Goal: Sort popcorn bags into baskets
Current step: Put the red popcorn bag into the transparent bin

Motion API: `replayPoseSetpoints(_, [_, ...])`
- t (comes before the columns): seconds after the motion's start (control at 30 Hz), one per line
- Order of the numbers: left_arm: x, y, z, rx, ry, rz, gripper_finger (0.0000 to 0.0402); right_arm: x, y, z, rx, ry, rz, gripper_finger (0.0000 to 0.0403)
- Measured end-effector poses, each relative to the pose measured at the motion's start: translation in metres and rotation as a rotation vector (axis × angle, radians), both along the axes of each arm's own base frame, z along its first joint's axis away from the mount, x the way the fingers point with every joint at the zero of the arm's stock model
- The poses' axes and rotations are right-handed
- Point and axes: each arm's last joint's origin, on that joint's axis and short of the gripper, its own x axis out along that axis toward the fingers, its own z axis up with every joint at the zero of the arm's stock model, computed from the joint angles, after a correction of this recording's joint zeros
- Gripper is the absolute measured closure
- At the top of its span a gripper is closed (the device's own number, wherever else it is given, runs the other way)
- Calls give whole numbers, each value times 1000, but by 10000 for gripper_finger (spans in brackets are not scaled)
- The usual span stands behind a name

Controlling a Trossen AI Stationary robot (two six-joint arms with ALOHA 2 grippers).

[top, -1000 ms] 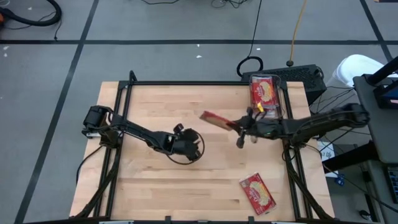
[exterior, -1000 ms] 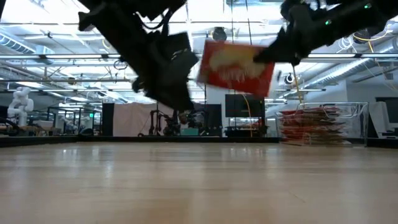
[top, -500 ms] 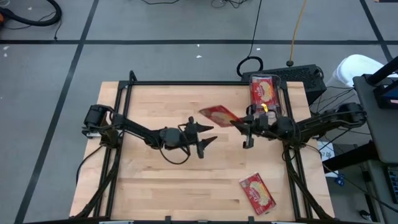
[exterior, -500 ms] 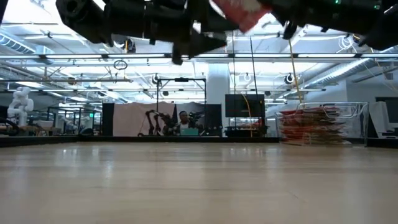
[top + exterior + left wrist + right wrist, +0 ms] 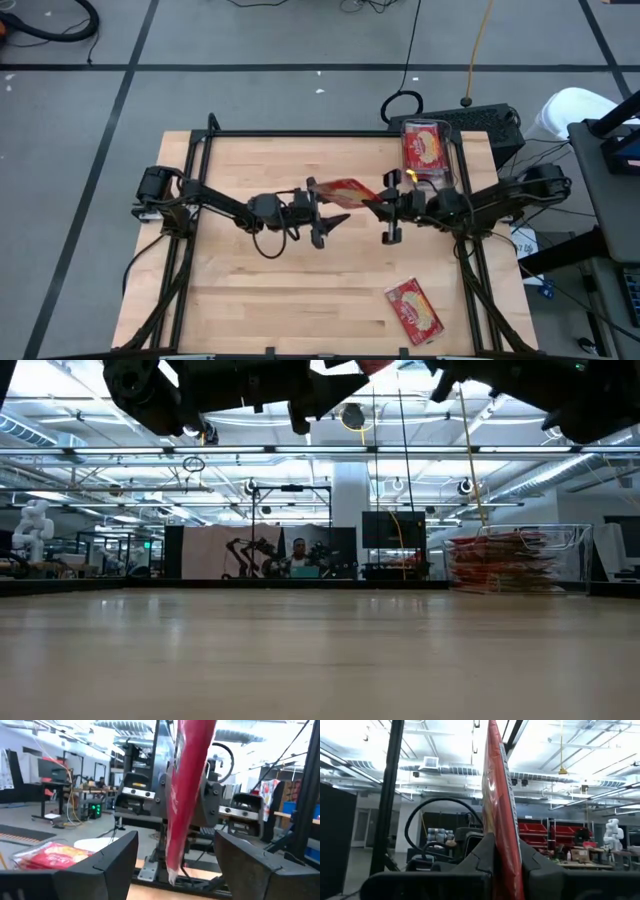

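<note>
A red popcorn bag [image 5: 345, 188] hangs in the air over the middle of the table, held by my right gripper [image 5: 374, 200], which is shut on it. My left gripper [image 5: 328, 206] is open and level, pointing toward the table's right. Its two fingers stand on either side of the bag's free end [image 5: 186, 795], with a gap showing on both sides. A clear basket [image 5: 447, 160] at the table's far right corner holds stacked red bags [image 5: 500, 560]. Another red bag [image 5: 414, 310] lies flat near the right near corner. My right gripper pinches the red bag between its two fingers at the bag's right end [image 5: 503, 827]. The fingers come in level from the table's right. The bag is lifted clear of the table and sticks out toward the left gripper, edge-on to the right wrist view.
A black frame [image 5: 300, 134] runs round the wooden table top. Bare wood [image 5: 250, 290] lies along the near and left parts. Cables and a dark box [image 5: 480, 118] sit beyond the far right corner.
Both grippers have risen, passing out of the top of the low view. My left gripper swung from pointing down to level and moved toward the table's right, ending with its fingers around the bag's free end. The bag, held by my right gripper, turned about in the hold.
</note>
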Motion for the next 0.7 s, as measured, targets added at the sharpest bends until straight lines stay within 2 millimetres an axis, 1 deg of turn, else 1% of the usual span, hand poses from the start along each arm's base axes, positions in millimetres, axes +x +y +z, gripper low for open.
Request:
replayPoseSetpoints(0.1, [-1,0,2,7,-18,2,162,11,2,1,-15,3,16,388])
replayPoseSetpoints(0.23, [-1,-3,3,38,-26,1,212,21,2,-1,-21,20,10,388])
replayPoseSetpoints(0.33, [-1,-5,2,46,-17,-2,261,22,0,-2,-15,24,0,388])
replayPoseSetpoints(0.4, [0,-5,-1,23,14,5,298,22,-1,-2,-10,39,2,387])
replayPoseSetpoints(0.53, [2,-4,-9,-1,96,22,381,22,-2,-5,29,98,-9,387])
replayPoseSetpoints(0.57, [2,-4,-10,-1,107,21,390,22,-2,-6,41,115,-17,386])
replayPoseSetpoints(0.7, [3,-4,-17,-10,180,21,391,23,-3,-10,72,198,-44,373])
